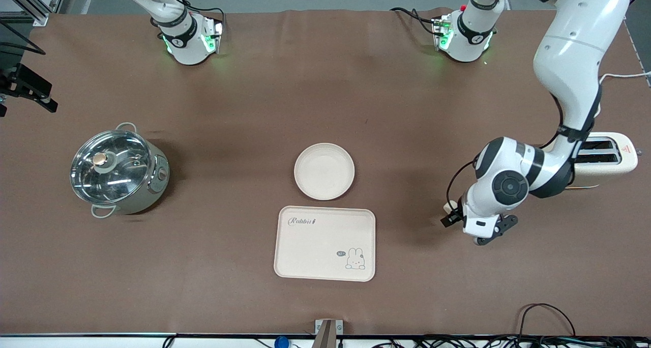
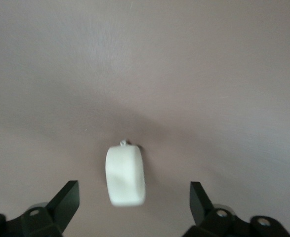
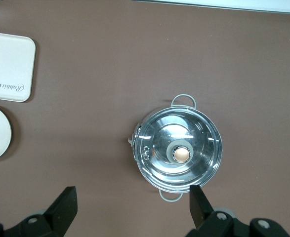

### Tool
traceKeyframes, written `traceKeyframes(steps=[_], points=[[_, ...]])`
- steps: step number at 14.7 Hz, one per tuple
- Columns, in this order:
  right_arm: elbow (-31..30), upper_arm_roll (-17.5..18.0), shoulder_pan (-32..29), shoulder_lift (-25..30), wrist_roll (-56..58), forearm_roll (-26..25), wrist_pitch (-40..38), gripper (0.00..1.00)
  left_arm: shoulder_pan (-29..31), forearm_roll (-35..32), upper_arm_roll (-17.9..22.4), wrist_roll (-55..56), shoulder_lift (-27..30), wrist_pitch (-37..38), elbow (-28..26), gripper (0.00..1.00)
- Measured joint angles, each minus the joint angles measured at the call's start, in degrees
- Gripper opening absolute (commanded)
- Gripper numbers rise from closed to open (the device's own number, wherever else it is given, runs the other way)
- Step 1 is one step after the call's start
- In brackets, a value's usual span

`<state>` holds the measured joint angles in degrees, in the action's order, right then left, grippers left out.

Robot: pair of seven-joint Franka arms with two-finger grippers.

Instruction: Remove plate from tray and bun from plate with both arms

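The bun [image 2: 125,175] lies on the bare tablecloth between my left gripper [image 2: 135,205]'s spread fingers, toward the left arm's end, well apart from the empty plate [image 1: 324,171] and tray [image 1: 325,243]. If I lift carelessly, a fingertip could nudge it rolling. My right gripper [image 3: 133,207] waits, spread, over the lidded pot [image 3: 178,148].

Two glossy white jointed arms with black bands and round black joint caps, green lights glowing at both bases, black cables trailing off them, and the left gripper [image 2: 134,203] showing matte black wedge-shaped fingers.
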<state>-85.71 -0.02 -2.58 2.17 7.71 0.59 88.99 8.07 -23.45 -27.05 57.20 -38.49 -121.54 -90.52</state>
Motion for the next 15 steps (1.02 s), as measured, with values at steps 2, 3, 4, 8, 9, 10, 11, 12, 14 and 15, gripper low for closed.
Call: traceKeyframes(steps=[2, 3, 4, 8, 9, 10, 11, 12, 14, 15], points=[[0.01, 0.0, 0.02, -0.03, 0.0, 0.0, 0.12, 1.0, -0.02, 0.0, -3.52, -3.62, 3.94, 8.95, 4.54, 1.0], [0.02, 0.0, 0.02, -0.05, 0.0, 0.0, 0.14, 1.0, -0.06, 0.01, -4.64, -7.11, 6.27, 13.32, 6.6, 1.0], [0.04, 0.0, 0.02, -0.07, 0.0, 0.0, 0.16, 1.0, -0.07, 0.27, -5.1, -10.98, 8.89, 16.97, 8.21, 1.0], [0.09, 0.0, 0.04, -0.11, 0.0, 0.0, 0.24, 1.0, 3.63, 6.14, -5.03, -27.16, 19.0, 25.59, 9.79, 1.0], [0.11, 0.0, 0.05, -0.13, 0.0, 0.0, 0.27, 1.0, 5.19, 8.41, -5.0, -31.55, 21.2, 27.36, 9.89, 1.0], [0.12, 0.01, 0.08, -0.17, 0.0, 0.0, 0.29, 1.0, 6.8, 10.52, -4.99, -35.37, 23.39, 29.33, 10.01, 1.0], [0.13, 0.0, 0.09, -0.23, 0.0, 0.0, 0.3, 1.0, 8.23, 12.58, -4.98, -38.76, 25.49, 31.29, 10.11, 1.0], [0.13, -0.03, 0.09, -0.3, -0.01, 0.0, 0.24, 1.0, 9.46, 14.97, -4.96, -41.72, 27.53, 32.9, 10.14, 1.0], [0.13, -0.22, 0.08, -0.49, -0.03, 0.0, -0.7, 1.0, 10.47, 18.85, -4.31, -45.92, 31.42, 35.0, 9.96, 1.0], [0.13, -0.28, 0.08, -0.61, -0.03, 0.0, -1.55, 1.0, 9.39, 19.9, -2.7, -47.29, 33.42, 35.73, 9.16, 1.0]])
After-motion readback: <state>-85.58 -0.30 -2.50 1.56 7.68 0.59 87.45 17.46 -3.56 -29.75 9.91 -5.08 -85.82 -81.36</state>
